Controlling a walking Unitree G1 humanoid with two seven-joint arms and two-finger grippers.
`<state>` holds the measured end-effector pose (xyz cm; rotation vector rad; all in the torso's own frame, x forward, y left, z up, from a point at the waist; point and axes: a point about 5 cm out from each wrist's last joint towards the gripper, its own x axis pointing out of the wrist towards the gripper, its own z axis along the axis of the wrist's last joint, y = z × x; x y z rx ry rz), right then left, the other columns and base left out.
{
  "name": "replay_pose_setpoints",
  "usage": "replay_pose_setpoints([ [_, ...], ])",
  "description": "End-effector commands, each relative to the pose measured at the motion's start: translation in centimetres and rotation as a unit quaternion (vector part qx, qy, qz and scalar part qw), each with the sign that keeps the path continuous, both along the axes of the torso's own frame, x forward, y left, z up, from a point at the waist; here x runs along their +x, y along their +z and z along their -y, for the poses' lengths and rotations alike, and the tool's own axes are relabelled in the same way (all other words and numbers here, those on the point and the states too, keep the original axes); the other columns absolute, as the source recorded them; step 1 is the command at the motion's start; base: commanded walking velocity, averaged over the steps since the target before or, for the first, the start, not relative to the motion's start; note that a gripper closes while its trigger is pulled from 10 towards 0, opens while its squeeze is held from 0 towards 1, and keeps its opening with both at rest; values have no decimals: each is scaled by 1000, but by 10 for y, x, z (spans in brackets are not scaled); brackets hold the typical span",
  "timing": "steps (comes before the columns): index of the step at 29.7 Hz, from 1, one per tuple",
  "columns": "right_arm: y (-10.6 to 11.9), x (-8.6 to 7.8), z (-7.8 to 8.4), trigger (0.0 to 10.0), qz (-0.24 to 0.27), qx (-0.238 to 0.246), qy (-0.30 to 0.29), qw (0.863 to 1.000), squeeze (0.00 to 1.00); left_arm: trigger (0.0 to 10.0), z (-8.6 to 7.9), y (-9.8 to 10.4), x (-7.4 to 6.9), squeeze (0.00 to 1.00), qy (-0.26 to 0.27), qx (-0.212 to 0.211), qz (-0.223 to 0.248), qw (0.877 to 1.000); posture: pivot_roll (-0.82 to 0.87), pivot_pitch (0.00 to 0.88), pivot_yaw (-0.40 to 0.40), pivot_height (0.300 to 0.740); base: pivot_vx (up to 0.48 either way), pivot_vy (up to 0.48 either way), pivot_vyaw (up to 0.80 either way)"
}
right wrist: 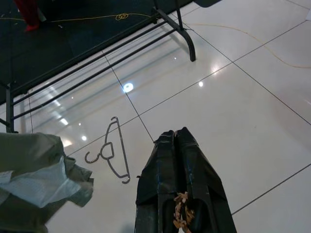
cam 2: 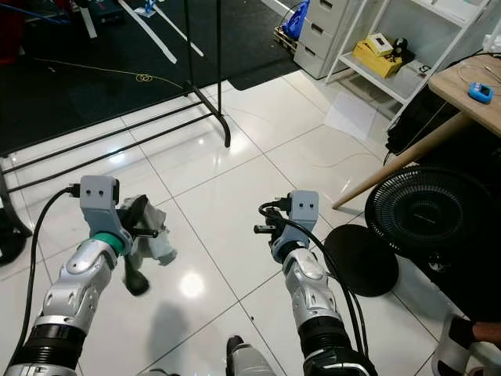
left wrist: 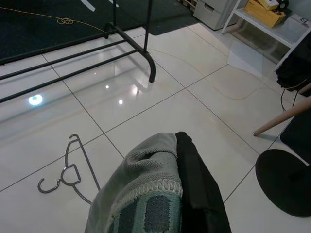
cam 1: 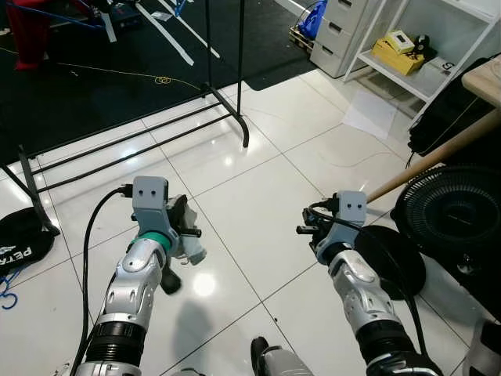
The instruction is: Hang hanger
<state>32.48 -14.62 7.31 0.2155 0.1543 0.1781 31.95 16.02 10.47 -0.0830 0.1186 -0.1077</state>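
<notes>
Far left, against the dark carpet: black clothes rack [cam 1: 117, 149], low rails and one foot reaching onto the white tiled floor [cam 1: 258, 180].

Next, left pincer [cam 1: 186, 229], raised above the tiles and closed on a grey knitted cloth [cam 1: 194, 252] that drapes over one finger.

On the floor ahead of both arms, between them and the rack's rails: wire hanger [left wrist: 71, 171], lying flat, hook end turned left, along the rack. Probably light, stiff and springy, thin enough to skate on glossy tile. Best taken at the twisted neck just under the hook or at a shoulder bend, pinching from above; hard to get under, being flat on the floor.

Then right pincer [right wrist: 176, 136], fingers pressed together, holding nothing, hovering above bare tile.

Further right: black round base [cam 1: 391, 258] near the right forearm, a floor fan [cam 1: 454, 207] and a slanting wooden leg [cam 1: 438, 153] crowding that side, white shelf [cam 1: 423, 74] beyond. Plenty of open tile from the hanger to the rack; tight only towards the fan.
</notes>
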Motion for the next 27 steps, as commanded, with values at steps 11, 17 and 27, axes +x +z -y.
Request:
replay_pose_setpoints([
  [11, 0, -2, 7, 10000, 8, -10, -13, 1000, 0, 10000, 5, -3, -5, 0, -12, -19, 2, 1000, -19, 96, 10, 740, 0, 0, 0],
  [17, 1, -1, 8, 10000, 12, -10, -15, 1000, 0, 10000, 9, -1, -5, 0, -23, -29, 6, 999, -23, 89, 10, 740, 0, 0, 0],
  [27, 1, -1, 9, 10000, 12, -13, -13, 1000, 0, 10000, 11, 0, -5, 0, -34, -39, 10, 999, -29, 73, 3, 740, 103, 0, 0],
])
